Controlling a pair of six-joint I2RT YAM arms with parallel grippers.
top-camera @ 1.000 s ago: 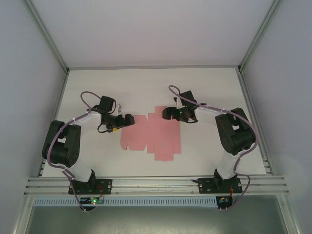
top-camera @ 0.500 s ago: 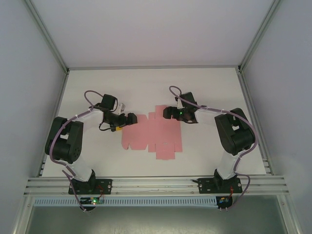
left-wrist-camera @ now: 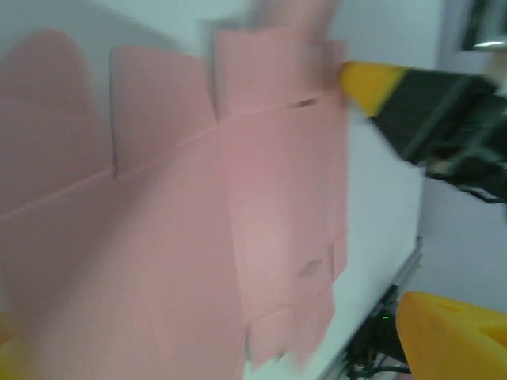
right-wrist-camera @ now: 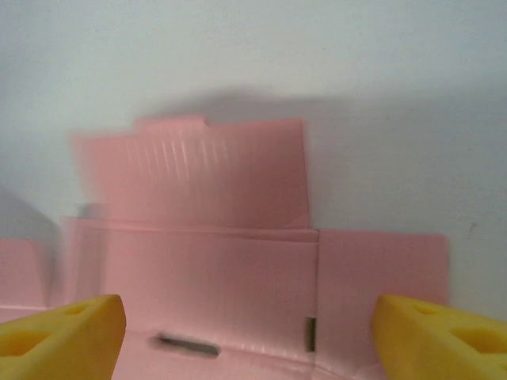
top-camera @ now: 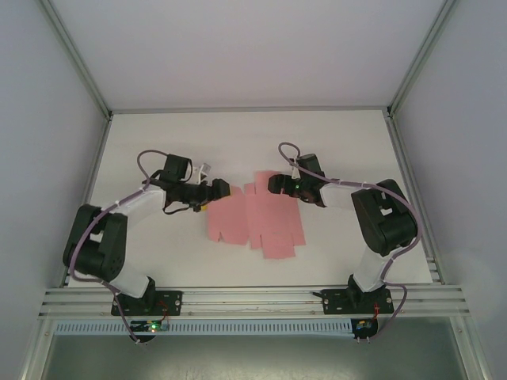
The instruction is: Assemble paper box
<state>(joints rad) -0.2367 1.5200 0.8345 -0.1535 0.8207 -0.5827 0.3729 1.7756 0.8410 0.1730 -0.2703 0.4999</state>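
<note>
Flanking the unfolded paper box [top-camera: 255, 220]

The pink sheet lies flat at mid-table. The left gripper [top-camera: 217, 190] sits at its far-left corner and the right gripper [top-camera: 274, 184] at its far edge. Both pincers gape wide, holding nothing. Both arms reach inward, wrists low.

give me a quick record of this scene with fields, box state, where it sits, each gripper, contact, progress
box: pink sheet, flat, unfolded, flaps spread out
location: lying on the white table, between the two grippers
left gripper: left gripper open, at the sheet's far left corner
right gripper: right gripper open, low over the sheet's far edge
contact: cannot tell whether either gripper touches the sheet
progress: no fold made yet
</note>
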